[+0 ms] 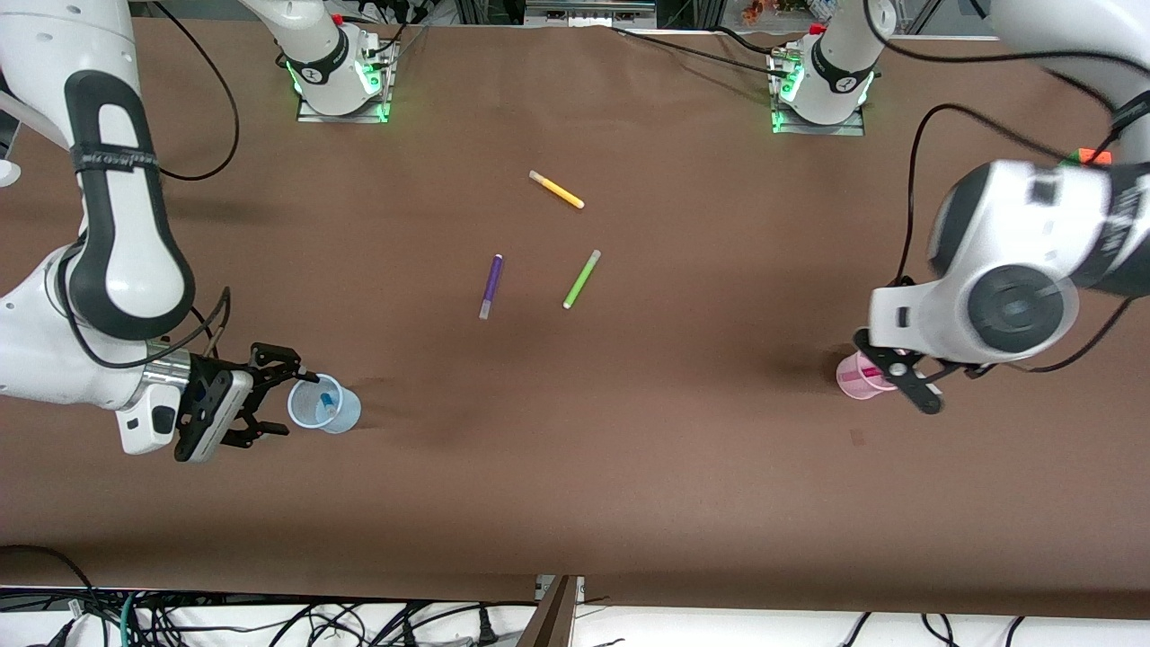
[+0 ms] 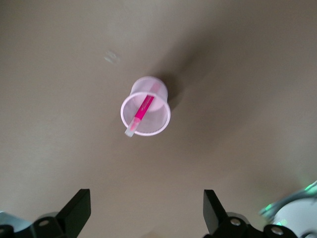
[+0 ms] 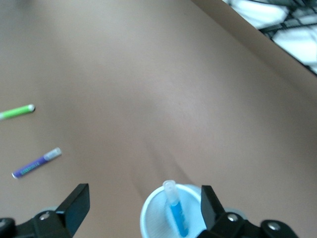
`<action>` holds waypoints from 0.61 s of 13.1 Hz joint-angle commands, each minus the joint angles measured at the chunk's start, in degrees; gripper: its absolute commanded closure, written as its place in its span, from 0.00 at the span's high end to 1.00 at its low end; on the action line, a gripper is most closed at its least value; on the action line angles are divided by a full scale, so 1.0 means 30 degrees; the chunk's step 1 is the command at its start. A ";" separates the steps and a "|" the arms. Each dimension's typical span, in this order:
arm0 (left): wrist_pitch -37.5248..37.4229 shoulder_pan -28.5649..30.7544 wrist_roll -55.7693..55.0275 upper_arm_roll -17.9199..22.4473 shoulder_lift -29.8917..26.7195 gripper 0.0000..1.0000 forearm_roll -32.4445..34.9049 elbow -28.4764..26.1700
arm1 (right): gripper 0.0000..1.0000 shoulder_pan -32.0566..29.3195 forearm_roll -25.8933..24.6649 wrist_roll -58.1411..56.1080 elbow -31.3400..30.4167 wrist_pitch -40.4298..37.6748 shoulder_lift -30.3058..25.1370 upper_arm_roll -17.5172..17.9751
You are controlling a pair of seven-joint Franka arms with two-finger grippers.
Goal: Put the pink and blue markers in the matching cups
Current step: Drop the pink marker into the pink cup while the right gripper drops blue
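Observation:
The pale blue cup (image 1: 323, 406) stands toward the right arm's end of the table, with the blue marker (image 1: 329, 401) leaning inside it, cap end up. My right gripper (image 1: 283, 400) is open and empty, low beside this cup; the right wrist view shows the cup (image 3: 156, 220) and marker (image 3: 176, 210) close by one finger. The pale pink cup (image 1: 852, 377) stands toward the left arm's end. The left wrist view shows the pink marker (image 2: 142, 110) inside the cup (image 2: 157, 124), its cap over the rim. My left gripper (image 1: 898, 373) is open and empty above the pink cup.
A purple marker (image 1: 490, 286), a lime-green marker (image 1: 581, 279) and a yellow marker (image 1: 556, 190) lie on the brown table (image 1: 629, 467) mid-way between the arms, the yellow one nearest the bases. The purple marker (image 3: 36, 162) and green marker (image 3: 16, 111) also show in the right wrist view.

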 commanded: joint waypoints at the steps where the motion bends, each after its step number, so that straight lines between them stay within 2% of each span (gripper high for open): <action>1: -0.0116 0.0221 -0.2220 -0.0169 -0.0148 1.00 -0.0878 0.1422 | 1.00 0.1090 -0.2803 0.7335 0.1301 -0.1090 -0.0222 -0.0029; 4: -0.0087 0.0397 -0.2372 -0.0053 -0.0148 1.00 -0.1201 0.4029 | 1.00 0.1591 -0.5503 1.4086 0.2708 -0.3486 -0.0222 -0.0029; 8: 0.0089 0.1070 -0.2867 -0.0082 -0.0264 1.00 -0.1376 0.4651 | 1.00 0.1768 -0.8727 1.8633 0.3093 -0.7295 -0.1565 0.0029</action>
